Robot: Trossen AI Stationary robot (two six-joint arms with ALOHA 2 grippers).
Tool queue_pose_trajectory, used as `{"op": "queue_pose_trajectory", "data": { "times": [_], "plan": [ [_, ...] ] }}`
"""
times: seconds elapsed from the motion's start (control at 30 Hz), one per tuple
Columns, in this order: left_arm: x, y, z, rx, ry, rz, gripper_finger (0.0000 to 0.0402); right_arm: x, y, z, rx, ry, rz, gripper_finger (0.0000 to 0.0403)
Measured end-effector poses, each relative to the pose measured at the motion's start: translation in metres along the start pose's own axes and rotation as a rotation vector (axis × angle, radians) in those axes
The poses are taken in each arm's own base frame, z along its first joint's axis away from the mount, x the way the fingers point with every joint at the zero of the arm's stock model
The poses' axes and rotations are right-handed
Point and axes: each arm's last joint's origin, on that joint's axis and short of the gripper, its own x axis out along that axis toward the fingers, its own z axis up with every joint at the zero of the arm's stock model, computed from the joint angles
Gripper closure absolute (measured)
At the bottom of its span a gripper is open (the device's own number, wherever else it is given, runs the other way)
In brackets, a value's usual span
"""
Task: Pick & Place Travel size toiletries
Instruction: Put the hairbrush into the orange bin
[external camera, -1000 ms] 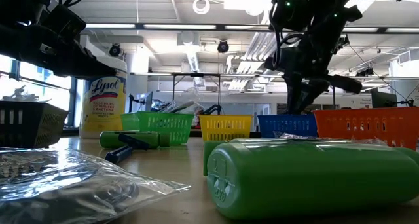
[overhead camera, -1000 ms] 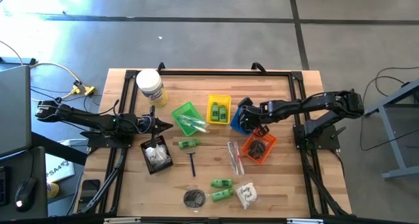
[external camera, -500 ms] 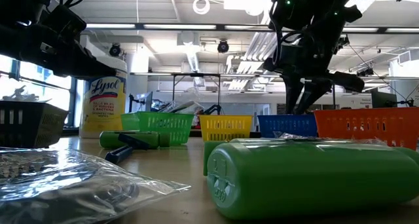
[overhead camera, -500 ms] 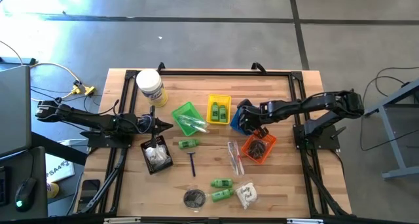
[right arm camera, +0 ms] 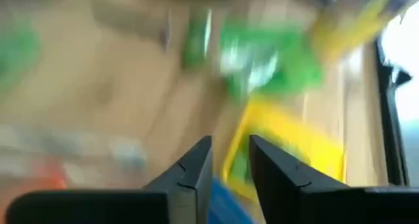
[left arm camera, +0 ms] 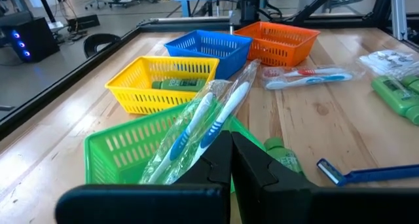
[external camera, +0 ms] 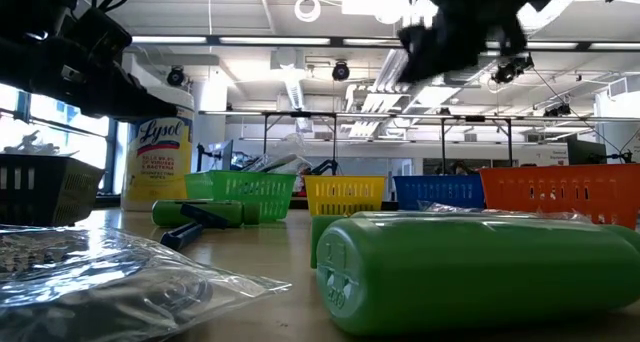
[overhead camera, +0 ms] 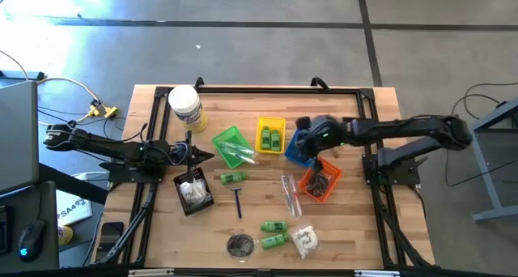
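The right gripper [overhead camera: 303,141] is hovering over the blue basket [overhead camera: 293,150], its jaws slightly spread and holding nothing. Just beside them, dark pouches [overhead camera: 321,181] are lying in the orange basket [overhead camera: 309,188]. The left gripper [overhead camera: 206,155], jaws pressed together, is waiting beside the green basket [overhead camera: 224,138]
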Motion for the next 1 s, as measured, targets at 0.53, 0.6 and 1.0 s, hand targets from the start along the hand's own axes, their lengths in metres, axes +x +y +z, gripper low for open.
{"op": "queue_pose_trajectory", "data": {
  "times": [0.53, 0.6, 1.0],
  "plan": [
    [0.0, 0.0, 0.001, -0.057, -0.014, -0.001, 0.0402, -0.113, 0.034, -0.032, 0.375, -0.865, 0.099, 0.0399],
    [0.0, 0.0, 0.002, -0.058, -0.019, -0.001, 0.0402, -0.113, 0.041, -0.045, 0.393, -0.929, 0.092, 0.0399],
    [0.0, 0.0, 0.005, -0.063, -0.052, -0.002, 0.0402, -0.077, 0.065, -0.107, 0.526, -0.947, -0.056, 0.0399]
  ]
}}
